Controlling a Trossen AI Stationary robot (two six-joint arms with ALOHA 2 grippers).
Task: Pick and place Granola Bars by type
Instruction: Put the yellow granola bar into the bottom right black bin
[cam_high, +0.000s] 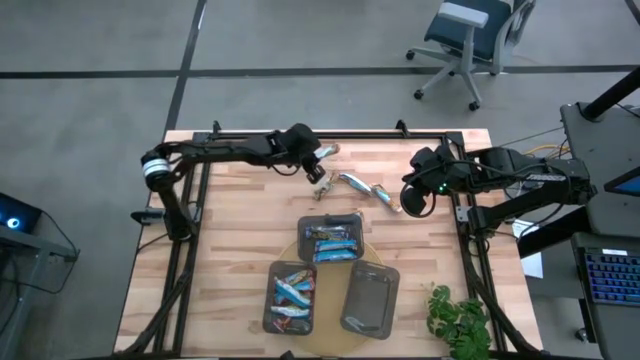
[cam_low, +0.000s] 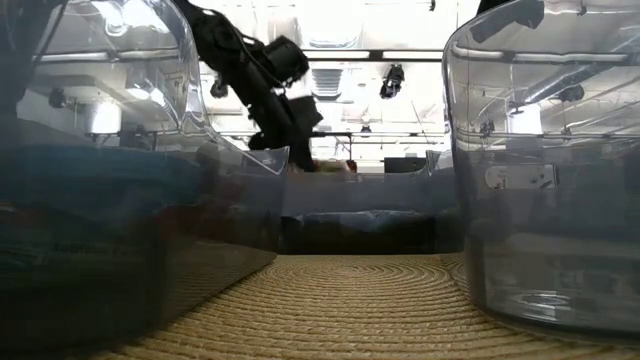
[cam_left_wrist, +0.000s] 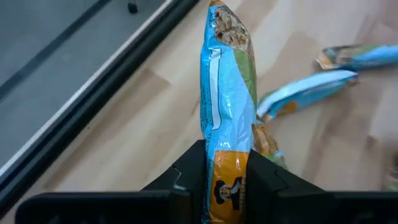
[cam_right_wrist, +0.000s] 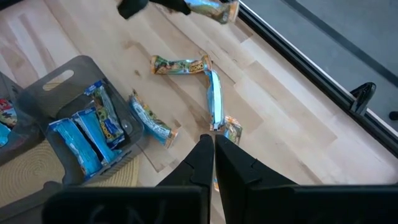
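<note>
Wooden table (cam_high: 230, 230) below, my left gripper (cam_left_wrist: 227, 180) clamps a granola bar (cam_left_wrist: 227, 93) lengthwise, trays (cam_high: 333, 243) lying well toward the front; right gripper (cam_right_wrist: 213, 152) closed, empty.

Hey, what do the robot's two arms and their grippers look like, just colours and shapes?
Both arms are slim, dark, jointed tubes. The left arm has a white band near its elbow. The right arm shows a small green light by its wrist. The left gripper and right gripper each have two flat, black, angular fingers.
</note>
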